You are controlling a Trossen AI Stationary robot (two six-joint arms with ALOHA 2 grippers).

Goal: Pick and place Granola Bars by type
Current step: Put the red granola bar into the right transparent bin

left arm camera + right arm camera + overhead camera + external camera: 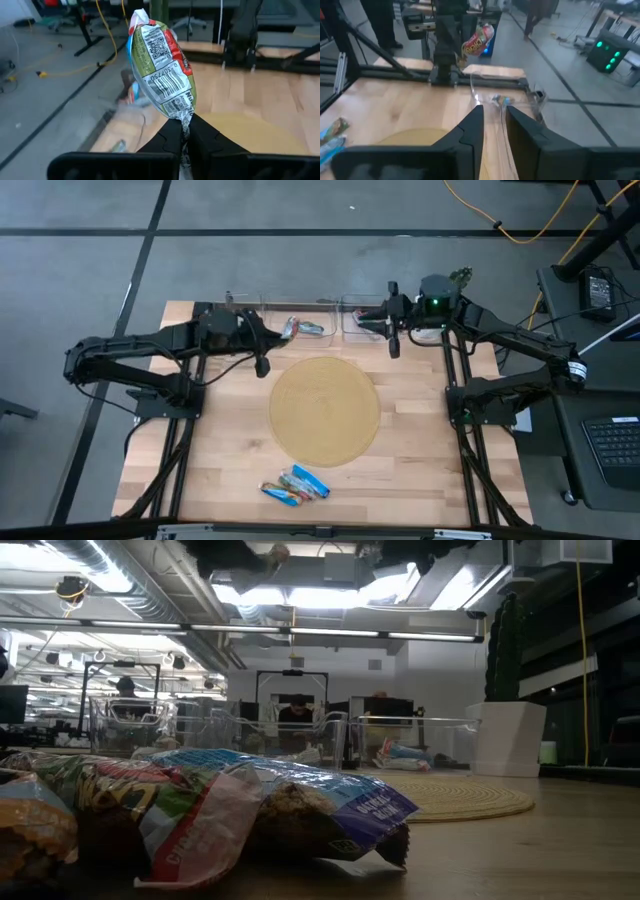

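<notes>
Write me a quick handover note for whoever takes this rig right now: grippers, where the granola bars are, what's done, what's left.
Left gripper: shut on a green-and-red wrapped granola bar, held over the middle clear plastic bin, not yet released.
Right gripper: open, empty, hovering over the far-right clear plastic bin.
Done: some bars already lie in the bins, seen in the low view.
Left: a small pile of blue and multicoloured wrapped bars at the table's near edge, below the round tan woven mat.

A robotics lab — exposed ceiling ducts (120, 580), framed rigs (290, 690), floor cables (500, 220).
</notes>
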